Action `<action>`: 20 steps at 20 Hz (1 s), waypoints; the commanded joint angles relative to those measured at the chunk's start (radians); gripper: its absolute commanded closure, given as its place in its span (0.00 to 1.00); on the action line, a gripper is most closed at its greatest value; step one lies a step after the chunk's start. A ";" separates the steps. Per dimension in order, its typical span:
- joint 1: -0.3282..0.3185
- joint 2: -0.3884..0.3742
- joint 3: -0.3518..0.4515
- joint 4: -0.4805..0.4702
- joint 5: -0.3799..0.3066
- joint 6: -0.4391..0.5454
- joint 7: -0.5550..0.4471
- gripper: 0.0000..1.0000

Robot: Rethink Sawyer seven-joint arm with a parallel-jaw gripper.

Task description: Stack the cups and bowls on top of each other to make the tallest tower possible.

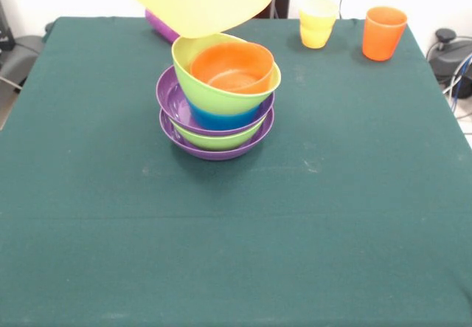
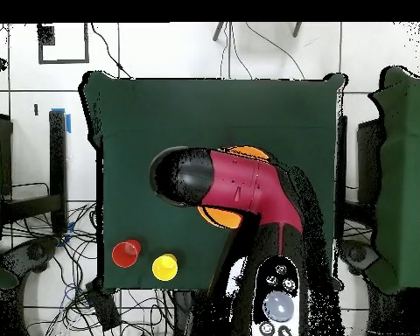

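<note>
Tower: I see it standing a little left of centre on the worktop, towards the far side; purple, green, purple, blue, green, with the small red-orange bowl nested on top.
Why nested: the bowls sit one inside another, rims up, so the pile stays steady but gains little height per bowl.
Big yellow-orange bowl: it hangs tilted above and just behind the pile, clear of it, which I judge is for bringing it over as the next layer.
Jaws: mostly hidden by that bowl in front and by the arm from overhead; they are closed on the bowl.
Cups: yellow cup and orange-red cup wait far right; a purple thing lies behind the pile.
</note>
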 commanded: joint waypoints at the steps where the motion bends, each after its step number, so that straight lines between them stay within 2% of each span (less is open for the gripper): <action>1: 0.016 0.051 0.042 0.056 0.014 -0.058 0.160 1.00; 9: 0.031 0.045 0.037 0.040 0.021 -0.025 0.180 1.00; 20: 0.043 0.074 0.039 -0.002 0.019 -0.009 0.183 1.00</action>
